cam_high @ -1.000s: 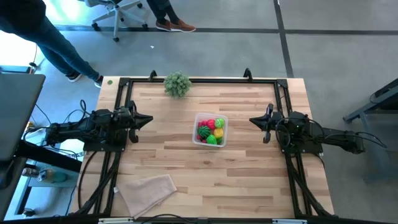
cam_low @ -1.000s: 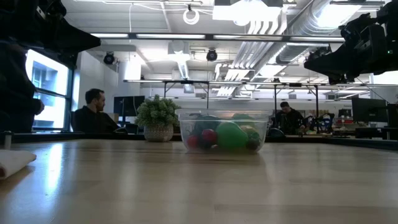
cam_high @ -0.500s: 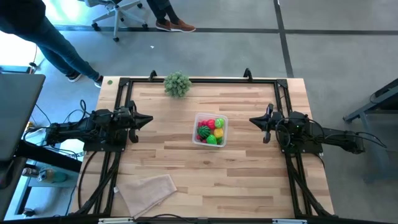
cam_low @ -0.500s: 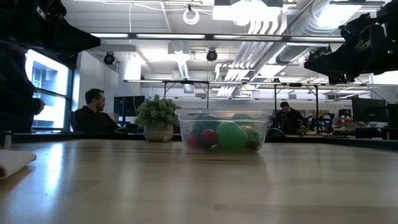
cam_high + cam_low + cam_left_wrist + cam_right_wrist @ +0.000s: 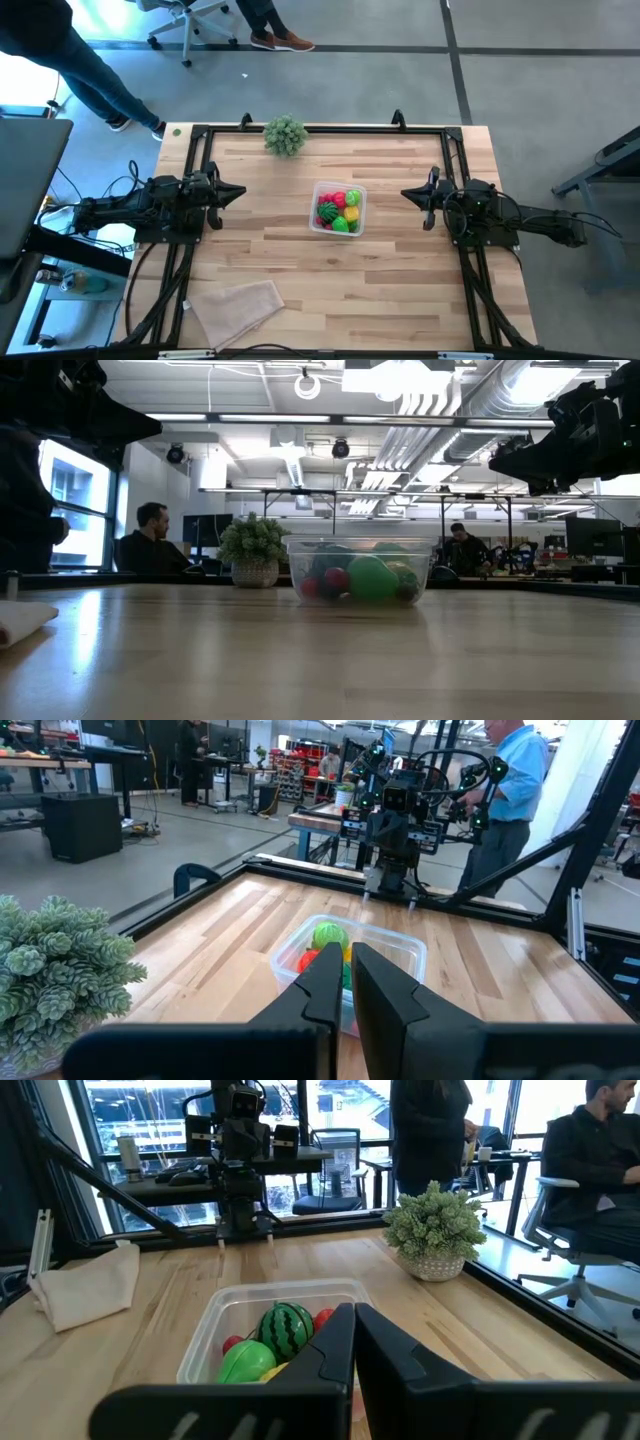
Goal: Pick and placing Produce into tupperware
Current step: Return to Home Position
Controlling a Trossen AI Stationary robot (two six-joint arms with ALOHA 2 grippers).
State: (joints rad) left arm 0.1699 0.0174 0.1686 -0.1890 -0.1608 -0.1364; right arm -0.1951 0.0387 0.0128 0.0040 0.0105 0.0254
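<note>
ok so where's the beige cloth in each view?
High view: cloth near the picture's bottom edge, left of centre.
Low view: only the cloth's corner, at the far left edge.
Left wrist view: not in it.
Right wrist view: lying across the tupperware from the plant.
Shared landmark: the tupperware, in all four.

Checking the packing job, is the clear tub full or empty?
Not empty: the tupperware holds red, green and yellow produce, seen from above.

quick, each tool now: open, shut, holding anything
Left tool: shut, empty, at the table's left side.
Right tool: shut, empty, at the table's right side.
</note>
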